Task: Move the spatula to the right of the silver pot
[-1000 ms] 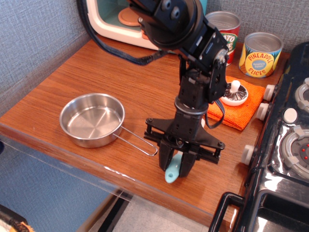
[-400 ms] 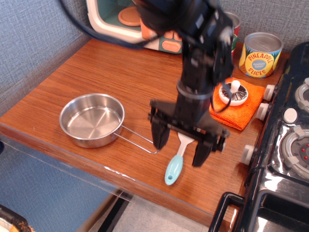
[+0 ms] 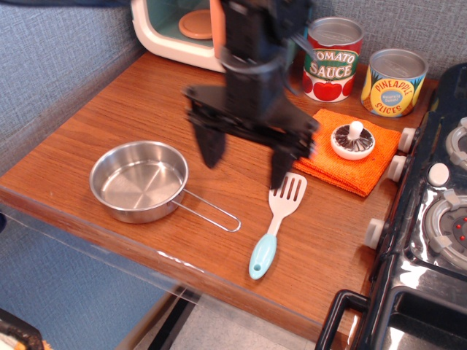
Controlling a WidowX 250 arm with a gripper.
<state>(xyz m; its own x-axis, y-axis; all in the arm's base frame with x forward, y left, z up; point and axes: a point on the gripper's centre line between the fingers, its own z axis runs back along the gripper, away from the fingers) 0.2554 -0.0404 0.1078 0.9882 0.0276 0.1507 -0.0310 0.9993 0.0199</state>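
Here, slotted white spatula point(image 3: 273, 224), shiny round silver pot point(image 3: 139, 180), gripper point(image 3: 246, 154) spread.

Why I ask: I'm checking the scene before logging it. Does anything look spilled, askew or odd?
Nothing looks spilled or damaged. The spatula lies flat right of the silver pot, its teal handle end near the counter's front edge. The gripper hangs open above, holding nothing. The orange cloth sits slightly skewed, with a white knobbed piece on it.

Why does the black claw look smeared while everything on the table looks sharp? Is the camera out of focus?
In the observation.image view, only the gripper is streaked, which looks like motion blur rather than bad focus; the spatula and silver pot are crisp, the pot's steel showing soft glare, and faint reflections gleam on the glossy stove.
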